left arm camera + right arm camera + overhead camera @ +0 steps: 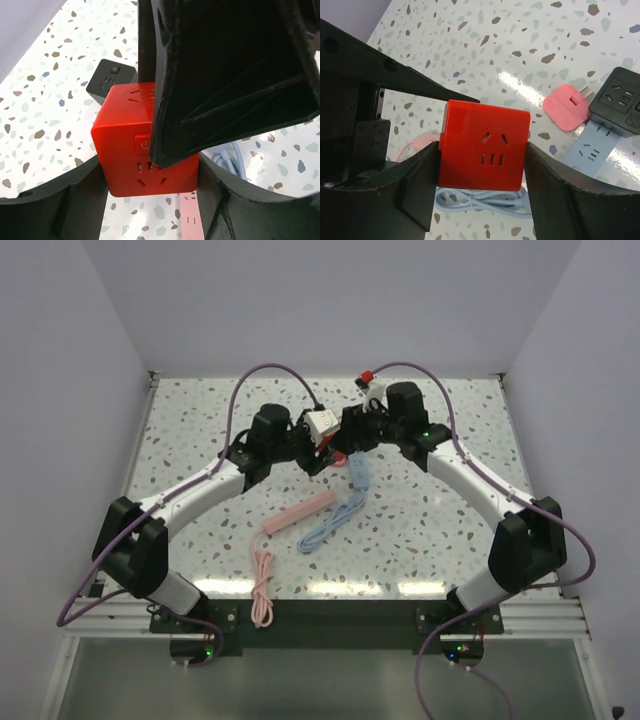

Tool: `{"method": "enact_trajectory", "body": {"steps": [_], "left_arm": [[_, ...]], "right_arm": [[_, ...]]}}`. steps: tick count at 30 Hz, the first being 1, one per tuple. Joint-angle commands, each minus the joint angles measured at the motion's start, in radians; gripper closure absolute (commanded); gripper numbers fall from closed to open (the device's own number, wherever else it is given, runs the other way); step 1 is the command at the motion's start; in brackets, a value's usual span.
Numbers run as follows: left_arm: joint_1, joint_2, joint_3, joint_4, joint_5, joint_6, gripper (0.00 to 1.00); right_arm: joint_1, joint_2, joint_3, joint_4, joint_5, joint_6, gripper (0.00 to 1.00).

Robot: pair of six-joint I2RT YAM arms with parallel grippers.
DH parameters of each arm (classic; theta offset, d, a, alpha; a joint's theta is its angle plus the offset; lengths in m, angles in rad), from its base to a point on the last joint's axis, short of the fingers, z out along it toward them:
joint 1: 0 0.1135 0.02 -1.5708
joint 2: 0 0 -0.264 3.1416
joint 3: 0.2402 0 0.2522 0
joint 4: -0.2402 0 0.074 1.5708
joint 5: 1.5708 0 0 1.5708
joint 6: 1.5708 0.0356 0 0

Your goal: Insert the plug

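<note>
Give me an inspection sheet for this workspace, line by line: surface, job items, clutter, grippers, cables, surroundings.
Surface: speckled table.
Job's things: red socket cube gripped from both sides; pink plug lying on the table, prongs showing.
Clutter: black socket cube, blue power strip, pink power strip.
Grippers: left gripper and right gripper both shut on the red cube.
Cables: blue cable, pink cable on the table; purple arm cables.
Surroundings: plain white walls.

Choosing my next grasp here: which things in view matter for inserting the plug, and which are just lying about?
Job: red cube, gripped by left claw and right claw; likely the pink plug.
Lying about: black socket, blue strip, blue cable, pink strip, pink cable.
</note>
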Motion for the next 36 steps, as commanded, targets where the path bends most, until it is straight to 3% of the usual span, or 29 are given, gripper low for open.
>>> {"method": "enact_trajectory", "body": {"steps": [1,2,4,9,10,15,26,36], "left_arm": [[-0.011,-0.066,-0.021,0.184,0.011,0.016,1.0],[-0.013,-0.072,-0.033,0.205,0.006,0.015,1.0],[-0.013,-0.094,-0.074,0.268,0.003,0.016,0.92],[-0.013,-0.115,-0.143,0.396,0.017,-0.011,0.74],[-0.013,-0.112,-0.146,0.402,0.02,-0.013,0.62],[-0.013,-0.117,-0.188,0.482,0.047,-0.025,0.44],[-0.013,-0.115,-0.237,0.643,0.133,-0.076,0.34],[-0.013,-0.055,-0.235,0.744,0.189,-0.12,0.26]], "right_arm": [[-0.01,0.037,0.029,0.0,-0.046,0.017,0.74],[-0.015,0.045,0.017,0.006,-0.057,0.023,0.88],[-0.038,0.045,0.0,0.032,-0.068,0.047,0.98],[-0.103,0.028,-0.057,0.095,-0.111,0.109,1.0],[-0.114,0.025,-0.072,0.104,-0.115,0.118,1.0],[-0.174,0.008,-0.128,0.205,-0.175,0.201,1.0],[-0.206,0.002,-0.204,0.389,-0.292,0.354,1.0],[-0.209,0.002,-0.263,0.5,-0.306,0.462,1.0]]}}
